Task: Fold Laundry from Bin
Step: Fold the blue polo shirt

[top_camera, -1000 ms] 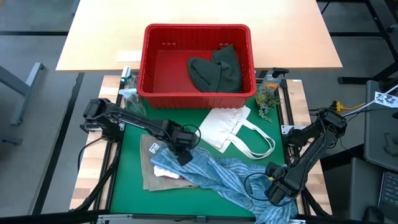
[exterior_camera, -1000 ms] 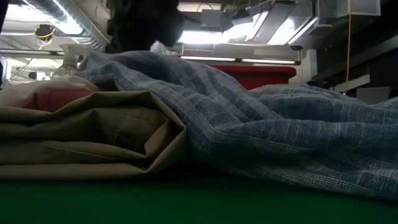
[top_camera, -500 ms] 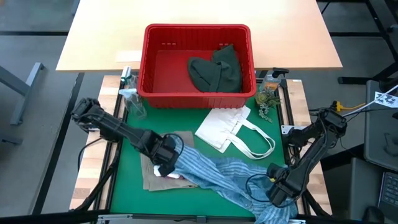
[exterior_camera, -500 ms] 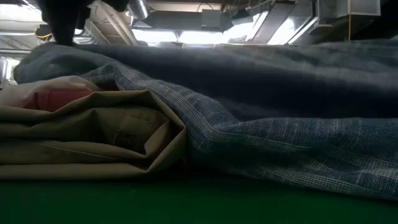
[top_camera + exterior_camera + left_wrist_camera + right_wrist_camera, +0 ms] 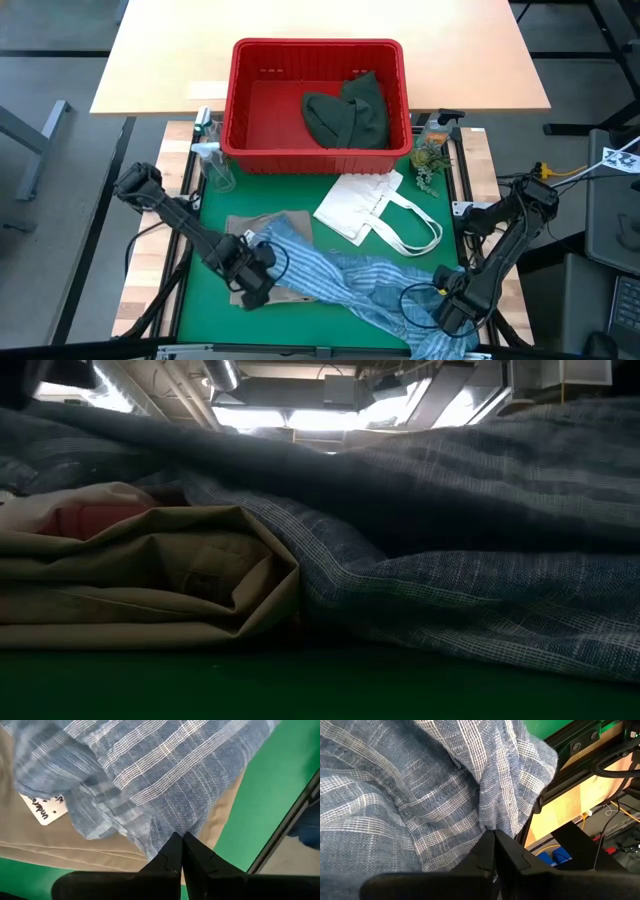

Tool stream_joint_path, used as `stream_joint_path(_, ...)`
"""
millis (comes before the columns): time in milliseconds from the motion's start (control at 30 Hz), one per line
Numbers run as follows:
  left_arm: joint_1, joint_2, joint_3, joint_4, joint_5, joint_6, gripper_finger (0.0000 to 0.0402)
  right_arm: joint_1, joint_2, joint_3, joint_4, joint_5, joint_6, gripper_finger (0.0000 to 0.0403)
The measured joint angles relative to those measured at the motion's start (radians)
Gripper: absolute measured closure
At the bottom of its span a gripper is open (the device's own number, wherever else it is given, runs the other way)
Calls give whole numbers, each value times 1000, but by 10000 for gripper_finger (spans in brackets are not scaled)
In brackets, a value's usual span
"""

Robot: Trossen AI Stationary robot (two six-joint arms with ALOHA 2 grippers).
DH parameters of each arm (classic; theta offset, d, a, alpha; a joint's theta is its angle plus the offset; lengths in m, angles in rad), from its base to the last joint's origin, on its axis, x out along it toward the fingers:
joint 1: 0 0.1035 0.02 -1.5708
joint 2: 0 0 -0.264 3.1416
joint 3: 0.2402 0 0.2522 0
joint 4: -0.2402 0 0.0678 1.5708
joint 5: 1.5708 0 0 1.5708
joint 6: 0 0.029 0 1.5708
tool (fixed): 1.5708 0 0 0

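So the job is looking roughly midway. The blue-white striped shirt (image 5: 340,275) is lying out of the bin (image 5: 318,100) across the green mat (image 5: 210,235) on the desk, stretched between the two arms and not yet folded flat. The left gripper (image 5: 252,285) is pinching one end of it near the mat's left side, jaws together on the cloth; the right gripper (image 5: 450,312) is clamping the other end at the mat's front right corner, jaws likewise pressed shut on the fabric. Beneath the shirt's left end the tan garment (image 5: 265,228) is sitting folded, and the low view is showing a small maroon cloth (image 5: 95,518) and a small white cloth (image 5: 50,505) resting on top of it, so those pieces seem finished. The dark green garment (image 5: 348,112) is waiting inside the bin, untouched.

Counting: one bin, five laundry pieces in all, with one in the bin, three stacked, and one in hand. One white tote bag (image 5: 372,208) is also lying on the mat just in front of the bin.
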Motion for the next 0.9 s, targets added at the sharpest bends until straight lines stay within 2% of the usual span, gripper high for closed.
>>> stream_joint_path(267, -36, 77, 0, -9, -67, -1, 401, -2, 0, 0, 4, -4, 0, 395)
stream_joint_path(667, -44, 92, 0, -48, -71, -27, 400, -2, 0, 0, 6, 0, 0, 395)
stream_joint_path(900, -44, 92, 0, -23, -70, -79, 341, -2, 0, 0, 6, 0, 0, 395)
